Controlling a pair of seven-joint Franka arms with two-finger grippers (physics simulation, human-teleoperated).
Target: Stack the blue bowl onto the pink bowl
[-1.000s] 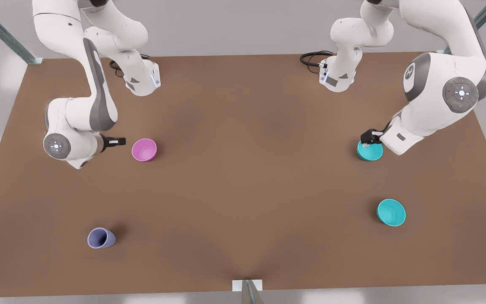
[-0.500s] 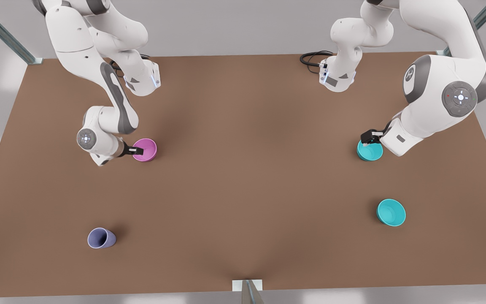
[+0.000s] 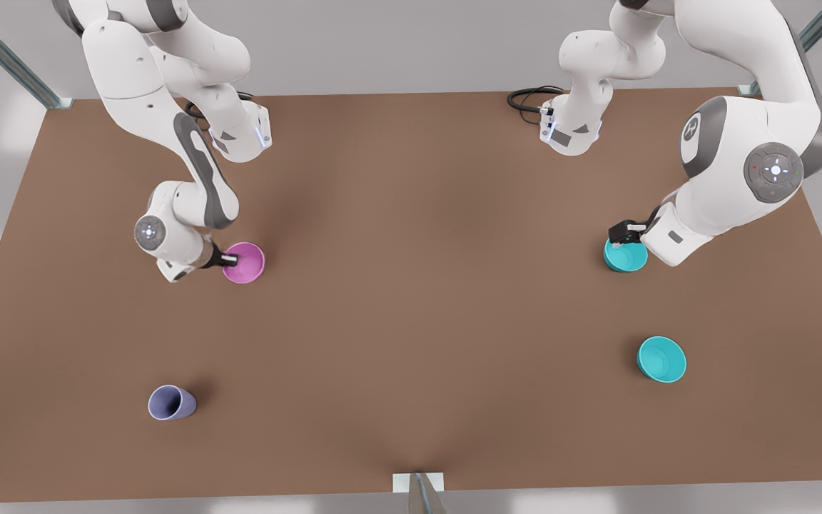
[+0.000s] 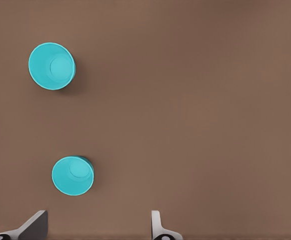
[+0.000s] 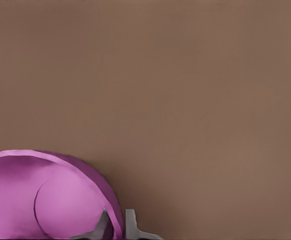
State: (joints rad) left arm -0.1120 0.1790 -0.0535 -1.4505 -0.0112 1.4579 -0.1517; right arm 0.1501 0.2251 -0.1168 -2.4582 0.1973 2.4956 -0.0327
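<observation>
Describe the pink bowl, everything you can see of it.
The pink bowl is a small, round, magenta bowl of smooth, plain plastic-looking material with a flat circular bottom and a thin rim. It stands upright, mouth up and empty, on the brown table at the front view's left, apart from the other vessels. The right tool grips its wall at the rim, one finger inside and one outside.
</observation>
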